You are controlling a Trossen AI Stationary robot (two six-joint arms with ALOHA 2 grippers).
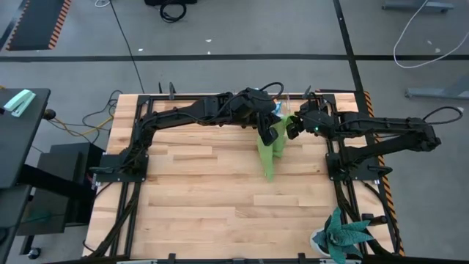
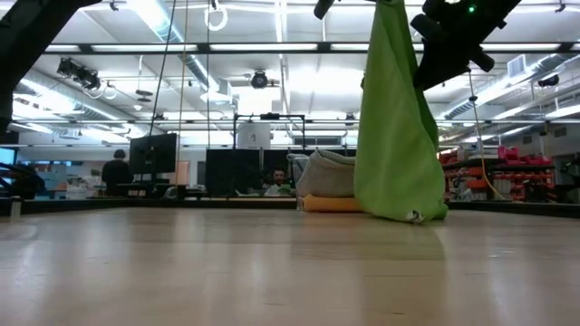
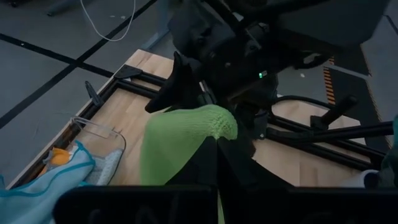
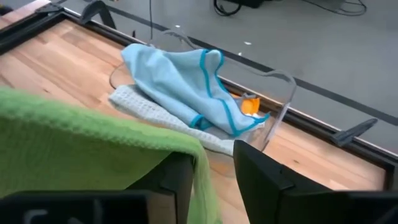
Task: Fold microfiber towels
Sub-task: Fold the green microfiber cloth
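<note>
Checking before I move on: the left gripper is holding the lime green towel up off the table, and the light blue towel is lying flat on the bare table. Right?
Not quite. The left gripper does hold the lime green towel up, but the light blue towel lies bunched in the clear plastic box on the grey towel, as the right wrist view shows.
</note>
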